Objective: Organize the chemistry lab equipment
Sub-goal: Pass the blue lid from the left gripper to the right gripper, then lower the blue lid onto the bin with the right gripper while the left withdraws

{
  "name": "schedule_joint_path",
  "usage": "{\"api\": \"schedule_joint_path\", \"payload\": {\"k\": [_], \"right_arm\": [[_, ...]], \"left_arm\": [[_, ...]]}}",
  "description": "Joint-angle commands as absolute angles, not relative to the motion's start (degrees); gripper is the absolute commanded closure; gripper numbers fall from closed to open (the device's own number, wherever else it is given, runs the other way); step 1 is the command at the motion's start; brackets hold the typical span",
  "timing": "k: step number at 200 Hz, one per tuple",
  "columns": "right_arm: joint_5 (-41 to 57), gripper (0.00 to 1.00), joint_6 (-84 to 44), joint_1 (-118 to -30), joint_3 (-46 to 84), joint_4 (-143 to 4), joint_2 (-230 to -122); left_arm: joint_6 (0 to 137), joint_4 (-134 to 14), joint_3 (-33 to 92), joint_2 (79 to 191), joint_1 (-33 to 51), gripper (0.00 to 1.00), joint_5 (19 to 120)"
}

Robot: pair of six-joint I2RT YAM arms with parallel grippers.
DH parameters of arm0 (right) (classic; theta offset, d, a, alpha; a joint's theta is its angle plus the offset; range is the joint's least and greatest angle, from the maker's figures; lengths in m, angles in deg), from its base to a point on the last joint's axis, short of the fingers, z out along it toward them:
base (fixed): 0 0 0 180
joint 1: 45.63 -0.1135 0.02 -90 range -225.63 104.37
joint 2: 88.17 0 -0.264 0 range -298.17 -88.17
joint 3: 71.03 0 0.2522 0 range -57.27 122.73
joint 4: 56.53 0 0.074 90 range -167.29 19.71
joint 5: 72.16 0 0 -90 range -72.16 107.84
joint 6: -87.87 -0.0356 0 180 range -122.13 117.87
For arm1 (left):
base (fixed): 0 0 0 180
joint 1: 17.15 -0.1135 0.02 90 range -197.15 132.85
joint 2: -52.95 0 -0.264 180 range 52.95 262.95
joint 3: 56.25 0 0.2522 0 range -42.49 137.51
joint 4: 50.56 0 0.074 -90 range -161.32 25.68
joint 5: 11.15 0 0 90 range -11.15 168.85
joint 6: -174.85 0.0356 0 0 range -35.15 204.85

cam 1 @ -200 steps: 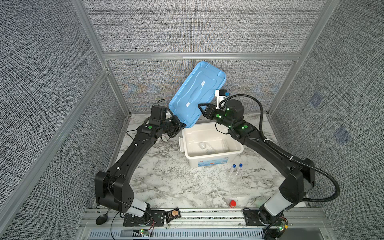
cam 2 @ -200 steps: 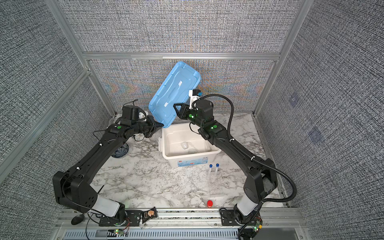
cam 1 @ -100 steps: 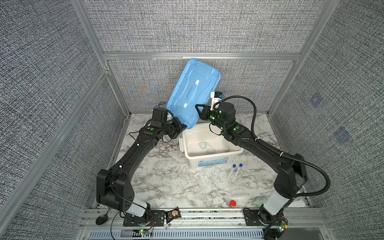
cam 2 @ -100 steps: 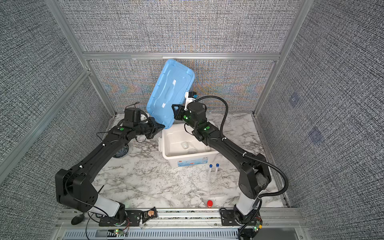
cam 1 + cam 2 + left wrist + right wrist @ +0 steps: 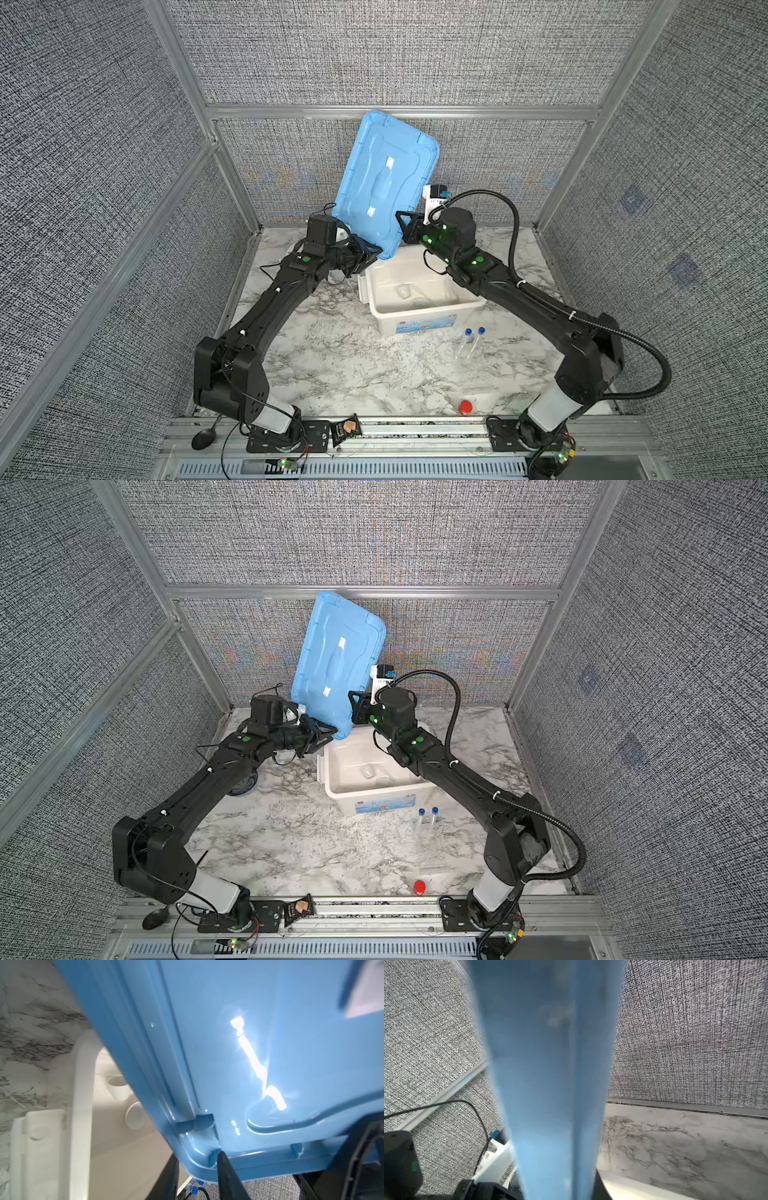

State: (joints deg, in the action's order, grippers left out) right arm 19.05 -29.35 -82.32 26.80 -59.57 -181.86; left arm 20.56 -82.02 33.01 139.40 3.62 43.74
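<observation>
Left wrist view: the left tool (image 5: 197,1155) sits at a corner of the blue lid (image 5: 270,1043). One finger (image 5: 226,1172) lies against the lid's glossy face, and its mate passes behind the rim. The rim runs between the two, but I cannot tell whether they clamp it or merely straddle it.

Past the lid's edge is the open white bin (image 5: 83,1084). On its floor are an upright white dish (image 5: 118,1087) and, just beside it, a tipped white dish (image 5: 135,1116) lying on its side (both small and cup-like at this angle).

Right wrist view: the lid is seen edge-on and blurred. It rises straight out from between the fingers of the right tool (image 5: 556,1188), which are pressed onto its edge, pinching it.

Both top views:
- The lid (image 5: 384,183) is clear of the bin (image 5: 415,322). It stands steeply tilted in the air above the bin's rear left corner, its top leaning toward the back wall.
- The left tool (image 5: 372,251) is at the lid's lowest corner.
- The right tool (image 5: 401,228) is on the lid's lower right edge.
- Two clear blue-capped tubes (image 5: 468,332) lie side by side on the marble desk (image 5: 332,365), just in front of the bin's right front corner. They are untouched and well apart from both tools.
- A small red-topped object (image 5: 465,407) stands near the desk's front edge.
- A black snack packet (image 5: 345,430) and a black spoon (image 5: 203,436) rest on the front rail.
</observation>
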Motion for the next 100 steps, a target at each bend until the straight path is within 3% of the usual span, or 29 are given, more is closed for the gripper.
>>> {"api": "schedule_joint_path", "payload": {"k": [1, 35, 62, 100], "right_arm": [[23.7, 0.89, -20.3, -82.2, 26.3, -60.6, -178.8], [28.3, 0.9, -7.2, -81.8, 25.7, -66.3, -173.0], [29.5, 0.9, 4.4, -81.3, 23.8, -70.2, -167.4], [30.4, 0.89, 22.5, -81.2, 22.5, -79.0, -161.5]], "left_arm": [[21.7, -81.3, 33.0, 138.2, 3.6, 0.58, 41.1], [24.5, -83.2, 31.1, 134.0, 3.6, 0.38, 42.9], [28.5, -89.0, 31.6, 130.5, 3.3, 0.15, 46.0], [31.8, -92.7, 31.2, 127.2, 0.2, 0.08, 46.7]]}}
